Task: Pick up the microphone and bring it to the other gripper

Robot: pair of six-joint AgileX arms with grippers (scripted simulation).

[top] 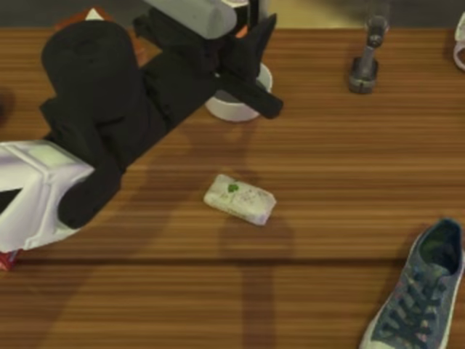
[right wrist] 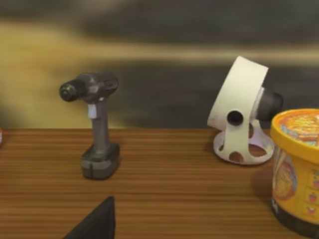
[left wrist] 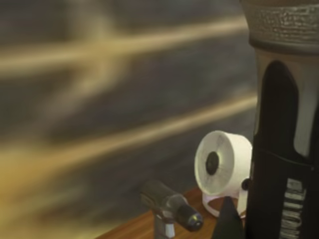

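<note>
The left hand (top: pixel 251 54) is lifted over the far part of the wooden worktop (top: pixel 327 160), above a white round bowl (top: pixel 236 107); it grips the slim black microphone with the silver mesh head (left wrist: pixel 284 149), which fills the near side of the left wrist view; a white packet (top: pixel 240 198) lies well apart; a dark grey drill (top: pixel 363 65) stands upright at the far right; the right hand's state I cannot tell
</note>
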